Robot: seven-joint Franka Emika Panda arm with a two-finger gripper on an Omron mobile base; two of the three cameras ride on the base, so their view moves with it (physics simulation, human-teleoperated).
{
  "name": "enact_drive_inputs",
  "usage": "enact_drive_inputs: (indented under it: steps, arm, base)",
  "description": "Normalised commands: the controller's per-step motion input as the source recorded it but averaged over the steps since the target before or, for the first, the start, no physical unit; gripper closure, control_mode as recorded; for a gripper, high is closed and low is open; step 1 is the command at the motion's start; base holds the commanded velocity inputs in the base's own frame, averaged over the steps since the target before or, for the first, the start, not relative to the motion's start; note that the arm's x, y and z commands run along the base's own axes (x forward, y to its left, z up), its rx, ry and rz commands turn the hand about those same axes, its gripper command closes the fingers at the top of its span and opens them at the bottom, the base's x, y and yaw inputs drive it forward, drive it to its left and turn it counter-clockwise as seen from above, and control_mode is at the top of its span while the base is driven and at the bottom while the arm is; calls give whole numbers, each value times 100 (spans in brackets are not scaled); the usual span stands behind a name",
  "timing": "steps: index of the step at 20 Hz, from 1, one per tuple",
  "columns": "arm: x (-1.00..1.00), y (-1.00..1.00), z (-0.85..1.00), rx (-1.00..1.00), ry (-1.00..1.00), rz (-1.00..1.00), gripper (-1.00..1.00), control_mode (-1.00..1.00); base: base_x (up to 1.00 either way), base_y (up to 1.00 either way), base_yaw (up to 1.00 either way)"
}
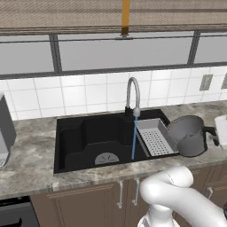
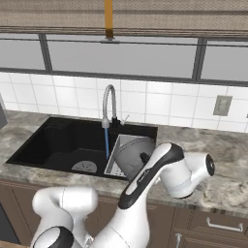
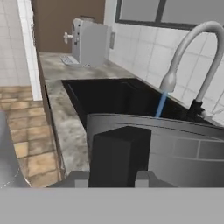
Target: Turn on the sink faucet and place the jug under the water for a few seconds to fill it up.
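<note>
I see the jug (image 1: pixel 189 135) lifted at the right end of the sink (image 1: pixel 71 146), hanging over the right edge of the grey perforated tray (image 1: pixel 153 137) that sits in the basin's right part. It tilts, its open mouth turned toward the left base camera, and its black handle (image 1: pixel 212 133) points right. From the right base view the jug (image 2: pixel 133 157) shows its rounded grey side in front of the tray (image 2: pixel 116 155), partly behind my arm.

In the hand view the handle (image 3: pixel 118 155) fills the lower middle as a dark block, and the gripper (image 3: pixel 111 179) is pressed together on it, one finger tip at each side; the jug's grey wall (image 3: pixel 188 151) curves behind it.

The faucet (image 1: pixel 132 95) stands at the back rim of the sink, its spout arching forward. The water (image 1: pixel 134 137) runs from it as a thin blue stream straight down to the basin floor, just left of the tray and just right of the round drain (image 1: pixel 106 158). The jug is near the stream but to its right, apart from it; the stream lands on the sink bottom.

Around the sink lies a mottled stone counter (image 1: pixel 31 155), with white wall tiles (image 1: pixel 88 93) and a window (image 1: pixel 124 51) behind. A grey appliance (image 1: pixel 5 128) stands at the counter's far left.
</note>
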Motion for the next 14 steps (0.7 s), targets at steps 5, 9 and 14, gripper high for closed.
enact_drive_inputs:
  steps: [5,9,14]
  arm:
    - [0,49,9,0,23,6,100,-100]
    - [0,43,27,0,20,8,100,-100]
    - [3,27,17,3,11,12,100,-100]
  base:
    - [0,0,0]
    - [0,0,0]
    - [0,0,0]
